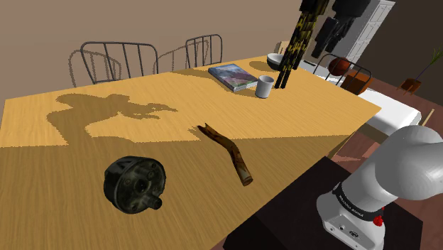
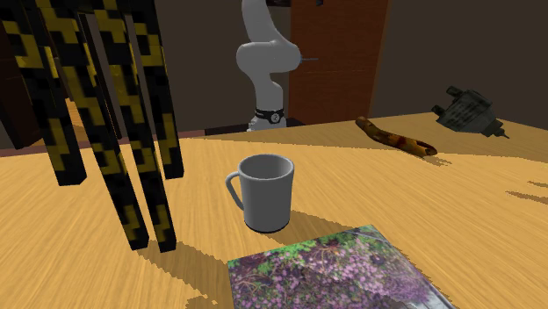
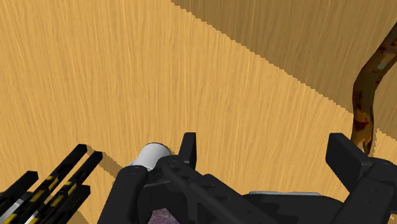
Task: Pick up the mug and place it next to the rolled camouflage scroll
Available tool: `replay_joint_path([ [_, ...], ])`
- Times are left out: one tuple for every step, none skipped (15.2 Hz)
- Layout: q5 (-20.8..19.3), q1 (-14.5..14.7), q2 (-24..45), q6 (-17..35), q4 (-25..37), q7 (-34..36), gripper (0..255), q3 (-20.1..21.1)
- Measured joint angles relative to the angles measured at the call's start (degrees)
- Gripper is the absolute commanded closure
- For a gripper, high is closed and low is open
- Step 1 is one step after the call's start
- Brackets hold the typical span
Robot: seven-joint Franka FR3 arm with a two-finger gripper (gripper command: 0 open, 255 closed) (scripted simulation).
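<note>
One pincer (image 3: 264, 145) is hovering over the counter (image 2: 457, 228) with its jaws apart, gripping nothing, while the mug (image 2: 266, 191) is standing upright beside the scroll (image 2: 132, 149) and book (image 2: 334, 272).

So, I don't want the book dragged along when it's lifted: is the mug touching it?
Apart. In the second exterior view, a strip of bare table shows between the grey mug and the book.

Mug (image 1: 265, 86) beside book (image 1: 233, 77) on table (image 1: 85, 156), stick (image 1: 228, 151) nearer stand (image 1: 305, 206)
</note>
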Motion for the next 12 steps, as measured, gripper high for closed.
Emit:
replay_joint_path([
  [0.0,0.0,0.0,0.0,0.0,0.0,0,0.0],
  [-0.22,-0.09,0.64,0.79,-0.23,-0.31,0,-0.37],
  [-0.43,-0.17,1.78,2.01,-0.42,-0.6,0,-0.77],
  [-0.66,-0.26,3.06,3.39,-0.64,-0.93,0,-1.21],
  [-0.86,-0.31,4.71,5.09,-0.85,-1.17,0,-1.61],
  [-1.05,-0.38,6.29,6.36,-0.66,-1.51,0,-2.05],
  [-1.15,-0.38,8.4,8.02,-0.35,-1.72,0,-2.44],
  [-1.37,-0.51,9.66,9.26,-0.45,-2.16,0,-2.93],
  [-1.61,-0.68,11.04,10.71,-0.64,-2.69,0,-3.54],
  [-1.7,-0.73,12.98,11.92,0.0,-3.08,0,-4.01],
  [-1.71,-0.71,15.05,13.35,0.5,-3.31,0,-4.37],
  [-1.75,-0.76,16.97,14.49,1.14,-3.68,0,-4.8],
])
